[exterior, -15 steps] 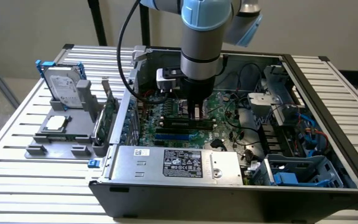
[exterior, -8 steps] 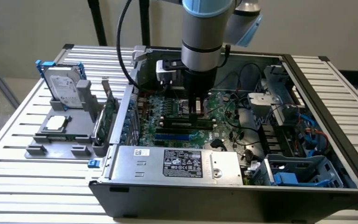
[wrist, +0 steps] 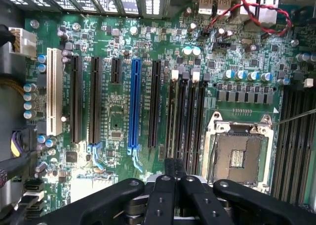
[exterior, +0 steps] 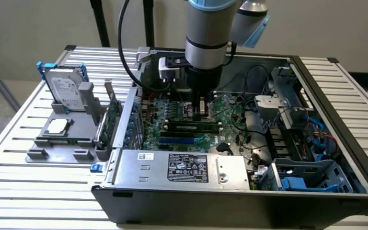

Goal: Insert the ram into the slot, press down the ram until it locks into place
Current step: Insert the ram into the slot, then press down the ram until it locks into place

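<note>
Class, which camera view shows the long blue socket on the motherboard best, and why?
The wrist view: the blue socket is seen from above along its whole length, between black sockets. In the exterior view the blue socket is a slanted strip near the power supply box.

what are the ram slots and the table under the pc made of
Slots: probably moulded plastic, matte black, with white latches at both ends. Table: looks like aluminium, ribbed silvery slats with a dull metallic sheen.
</note>
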